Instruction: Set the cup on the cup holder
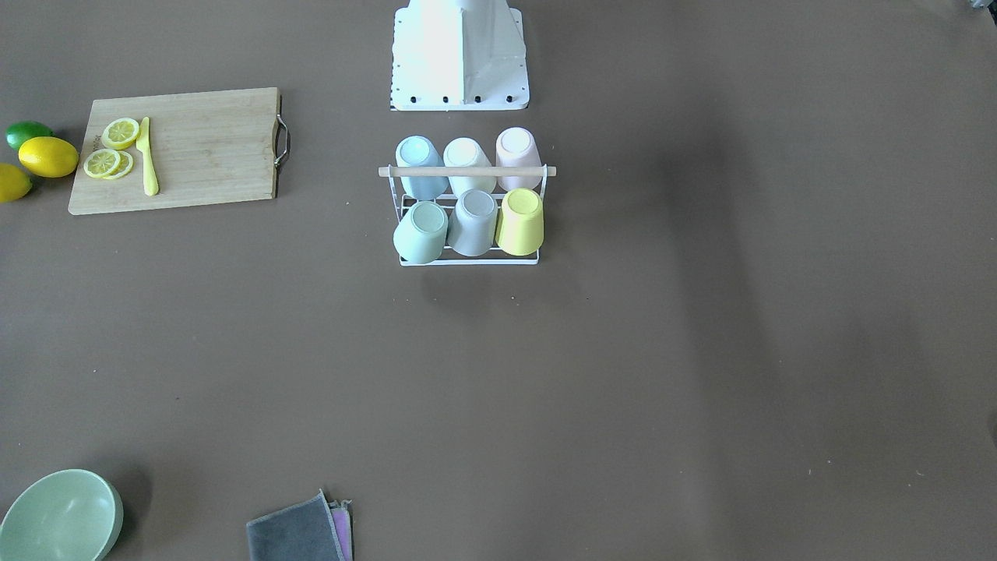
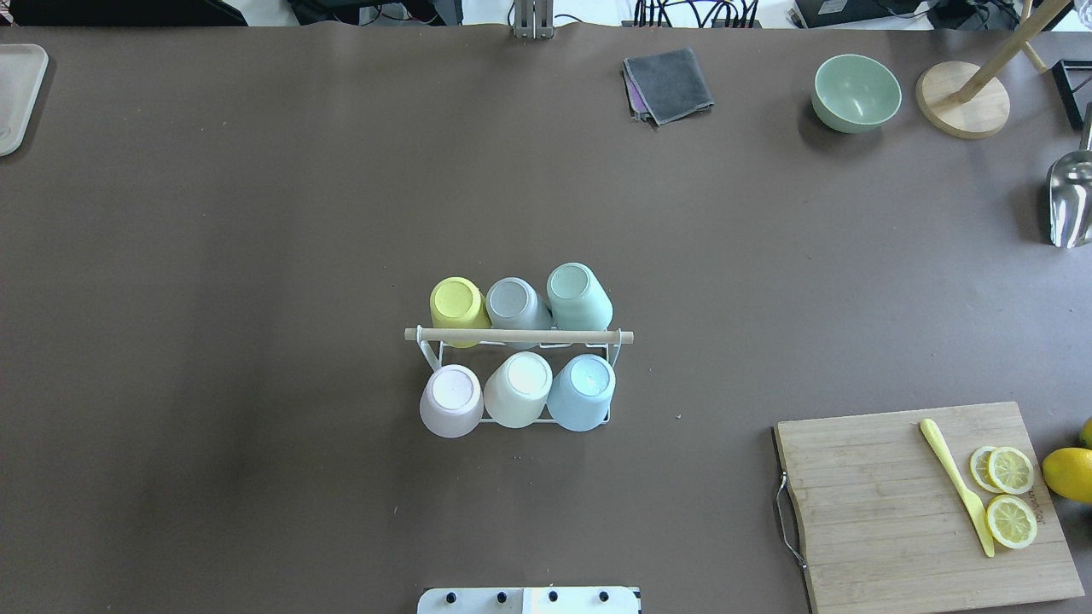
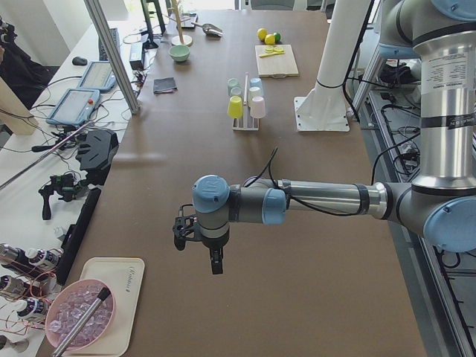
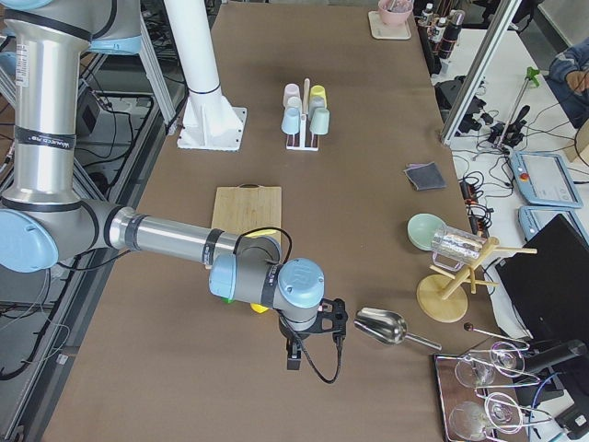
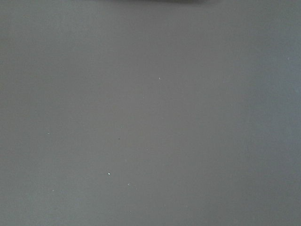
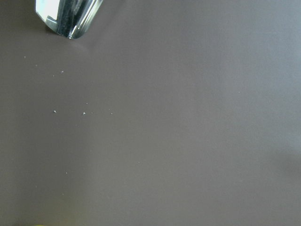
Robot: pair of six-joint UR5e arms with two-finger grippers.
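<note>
The white wire cup holder (image 2: 519, 336) with a wooden rod handle stands mid-table, near the robot's base; it also shows in the front-facing view (image 1: 467, 171). Several cups sit upside down on it in two rows: yellow (image 2: 459, 304), grey (image 2: 514, 303) and green (image 2: 578, 294) in the far row, pink (image 2: 451, 399), cream (image 2: 518, 388) and blue (image 2: 583, 390) in the near one. My left gripper (image 3: 214, 260) hangs over bare table at the table's left end. My right gripper (image 4: 293, 354) hangs at the right end, beside a metal scoop. I cannot tell whether either is open.
A wooden cutting board (image 2: 921, 503) with a yellow knife (image 2: 955, 486), lemon slices and whole lemons lies at the near right. A green bowl (image 2: 856, 92), a grey cloth (image 2: 670, 83), a wooden stand (image 2: 964, 98) and the metal scoop (image 2: 1071, 200) lie at the far right. A tray (image 2: 17, 94) is at the far left.
</note>
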